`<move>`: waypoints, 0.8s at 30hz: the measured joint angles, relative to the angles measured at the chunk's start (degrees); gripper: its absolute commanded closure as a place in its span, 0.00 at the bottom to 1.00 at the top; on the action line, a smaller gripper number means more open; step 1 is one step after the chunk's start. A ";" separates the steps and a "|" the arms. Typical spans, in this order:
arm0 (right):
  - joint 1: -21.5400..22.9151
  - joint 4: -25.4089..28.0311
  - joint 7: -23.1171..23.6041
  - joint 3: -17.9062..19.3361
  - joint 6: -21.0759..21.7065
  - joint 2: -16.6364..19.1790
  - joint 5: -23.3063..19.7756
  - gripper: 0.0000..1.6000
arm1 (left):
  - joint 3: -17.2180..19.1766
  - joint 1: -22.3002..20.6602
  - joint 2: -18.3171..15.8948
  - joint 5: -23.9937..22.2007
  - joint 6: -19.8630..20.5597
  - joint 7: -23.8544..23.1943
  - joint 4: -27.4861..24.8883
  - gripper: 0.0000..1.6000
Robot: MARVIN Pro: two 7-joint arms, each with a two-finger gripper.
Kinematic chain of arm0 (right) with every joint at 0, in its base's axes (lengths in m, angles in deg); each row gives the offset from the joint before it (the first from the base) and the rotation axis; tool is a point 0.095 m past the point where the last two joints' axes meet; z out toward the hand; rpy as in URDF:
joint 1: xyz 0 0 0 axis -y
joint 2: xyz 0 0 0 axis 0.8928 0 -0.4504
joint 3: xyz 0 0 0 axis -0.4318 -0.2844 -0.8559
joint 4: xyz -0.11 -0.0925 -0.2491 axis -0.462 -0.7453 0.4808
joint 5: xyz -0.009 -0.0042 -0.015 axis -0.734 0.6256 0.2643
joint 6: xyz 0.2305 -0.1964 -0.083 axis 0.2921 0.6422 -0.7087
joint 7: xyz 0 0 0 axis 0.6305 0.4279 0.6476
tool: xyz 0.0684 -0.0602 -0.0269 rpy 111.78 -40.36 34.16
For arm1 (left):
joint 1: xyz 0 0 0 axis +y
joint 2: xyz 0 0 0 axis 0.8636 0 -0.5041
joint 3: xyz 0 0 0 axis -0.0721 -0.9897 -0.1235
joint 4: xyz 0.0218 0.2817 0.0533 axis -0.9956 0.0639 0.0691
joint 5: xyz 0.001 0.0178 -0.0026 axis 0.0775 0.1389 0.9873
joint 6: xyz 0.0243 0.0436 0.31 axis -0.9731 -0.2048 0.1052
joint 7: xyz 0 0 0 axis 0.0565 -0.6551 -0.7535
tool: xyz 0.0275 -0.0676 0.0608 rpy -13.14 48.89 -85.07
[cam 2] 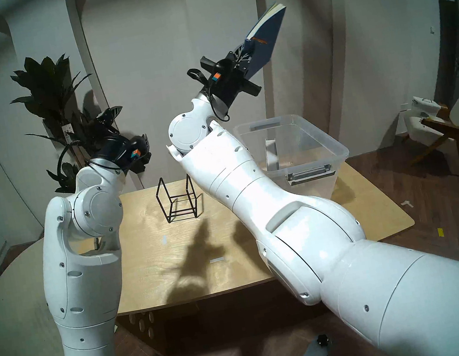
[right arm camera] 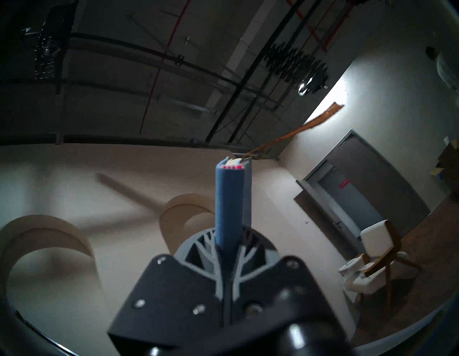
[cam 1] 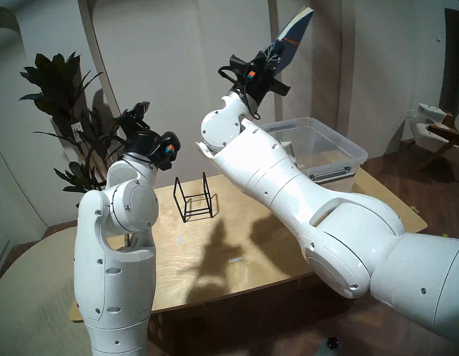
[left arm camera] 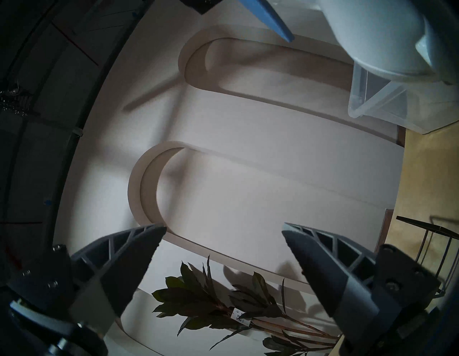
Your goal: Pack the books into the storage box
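Observation:
My right gripper point(cam 1: 269, 56) is shut on the lower end of the blue book point(cam 1: 295, 31) and holds it tilted up and to the right, high in the air. The book is above the clear storage box point(cam 1: 348, 149). In the right wrist view the blue spine point(right arm camera: 228, 203) stands between the shut fingers, and the reddish-brown ribbon point(right arm camera: 298, 130) trails off its top. My left gripper point(cam 2: 129, 126) is raised, open and empty point(left arm camera: 223, 231). A pale slab point(cam 2: 271, 153) stands against the box's left inner wall; I cannot tell if it is the white book.
A black wire rack point(cam 1: 193, 197) stands empty at the back middle of the wooden table point(cam 1: 205, 253). The storage box sits at the table's back right corner. A dark potted plant point(cam 1: 60, 90) is behind my left arm. A chair point(cam 1: 451, 127) stands at the far right.

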State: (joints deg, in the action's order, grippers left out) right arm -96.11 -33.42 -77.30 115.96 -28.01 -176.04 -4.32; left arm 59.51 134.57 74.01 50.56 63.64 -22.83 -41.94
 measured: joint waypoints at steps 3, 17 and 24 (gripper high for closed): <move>-1.54 2.26 -3.49 0.14 2.59 1.11 2.25 1.00 | -0.16 0.01 0.15 0.36 0.36 0.31 0.10 0.00; -8.98 10.63 0.07 -1.90 15.27 8.64 5.72 1.00 | -0.36 0.02 0.56 1.34 1.51 1.29 0.32 0.00; -11.50 14.20 6.78 -2.11 18.95 13.37 8.07 1.00 | -0.42 0.03 0.64 1.54 1.65 1.40 0.36 0.00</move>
State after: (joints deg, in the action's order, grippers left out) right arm -107.60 -19.23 -70.51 113.85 -9.06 -162.67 3.75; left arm 59.09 134.60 74.65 52.10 65.30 -21.43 -41.58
